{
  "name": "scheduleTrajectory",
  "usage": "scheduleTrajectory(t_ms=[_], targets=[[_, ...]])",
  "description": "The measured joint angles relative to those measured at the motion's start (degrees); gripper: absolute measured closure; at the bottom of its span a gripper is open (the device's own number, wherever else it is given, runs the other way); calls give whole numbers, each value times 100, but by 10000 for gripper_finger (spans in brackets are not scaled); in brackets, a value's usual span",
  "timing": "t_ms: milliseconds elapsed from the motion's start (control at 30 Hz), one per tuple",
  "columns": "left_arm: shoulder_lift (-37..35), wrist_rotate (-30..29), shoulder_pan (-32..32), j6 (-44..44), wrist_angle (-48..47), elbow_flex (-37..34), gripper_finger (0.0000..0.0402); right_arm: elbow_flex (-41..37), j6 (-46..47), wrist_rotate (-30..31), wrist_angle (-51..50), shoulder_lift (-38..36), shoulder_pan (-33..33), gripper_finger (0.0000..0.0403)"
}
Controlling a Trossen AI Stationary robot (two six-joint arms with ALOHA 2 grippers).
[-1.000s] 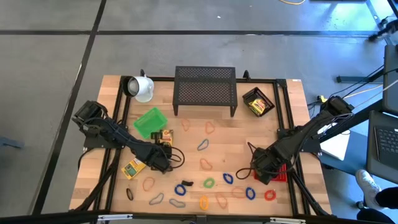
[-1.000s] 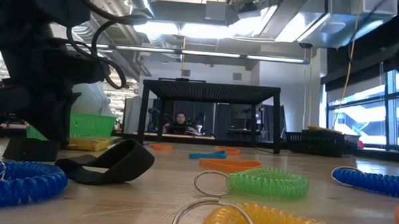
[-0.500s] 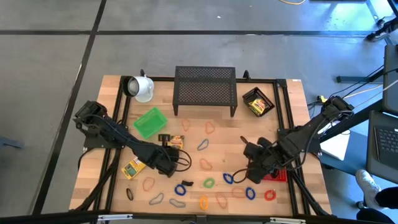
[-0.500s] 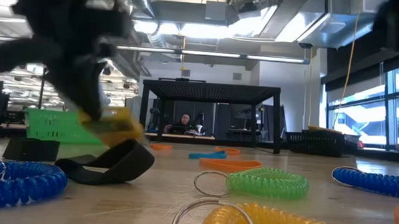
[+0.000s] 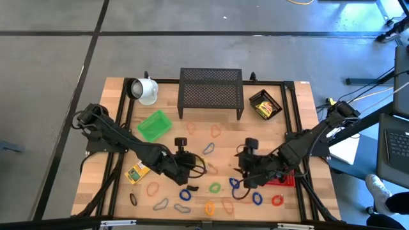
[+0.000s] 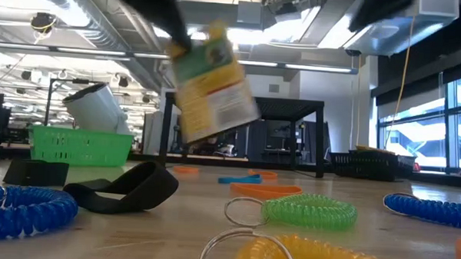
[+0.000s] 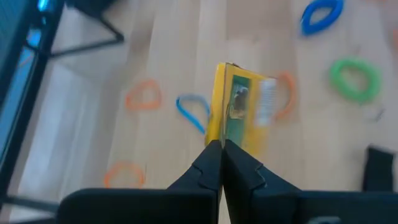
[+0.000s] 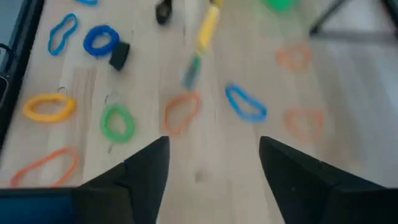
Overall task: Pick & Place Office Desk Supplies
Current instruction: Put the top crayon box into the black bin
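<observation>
My left gripper [image 7: 221, 149] is shut on a small flat yellow box with green print [image 7: 239, 115], held up over the middle of the table; the low view shows this box [image 6: 213, 83] high above the wood. My right gripper [image 8: 214, 180] stands open in the air over the coloured loops, right of the left gripper [image 5: 190, 165], with nothing between its fingers. Several thin loops lie flat on the table, among them a blue loop [image 5: 185, 193], a green loop [image 5: 214, 188] and an orange loop [image 5: 209, 207]. A second yellow box [image 5: 136, 172] lies flat at the left. My left gripper pinches the box's near end [image 7: 219, 138] between its two fingers, only at their tips. The fingers slant downward, and the box sticks out beyond them. The box is lifted clear of the table and hangs tilted, its printed face showing in the low view.
A black mesh shelf [image 5: 211, 92] stands at the far middle, with a white mug [image 5: 146, 91] on its side to its left and a green basket [image 5: 153, 125] nearer. A black tray [image 5: 265, 105] with a yellow box sits far right. A red thing [image 5: 281, 181] lies by my right arm.
My left gripper has risen and gone toward the table's right, carrying the yellow box from the wood by the green basket up into the air; the box now hangs tilted. My right gripper has gone up and toward the table's left, turning as it went.
</observation>
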Motion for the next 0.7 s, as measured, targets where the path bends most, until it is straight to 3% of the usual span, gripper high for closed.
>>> scheduleTrajectory(t_ms=[167,333,700], targets=[[-2,-14,0,605,532,277,399,-2,-993,375,962,381,-185,124],[-9,101,0,1234,1017,446,399,-2,-1421,958,1257,517,-369,120],[-9,234,0,1529,1244,465,399,-1,-1424,-150,1149,511,-521,124]])
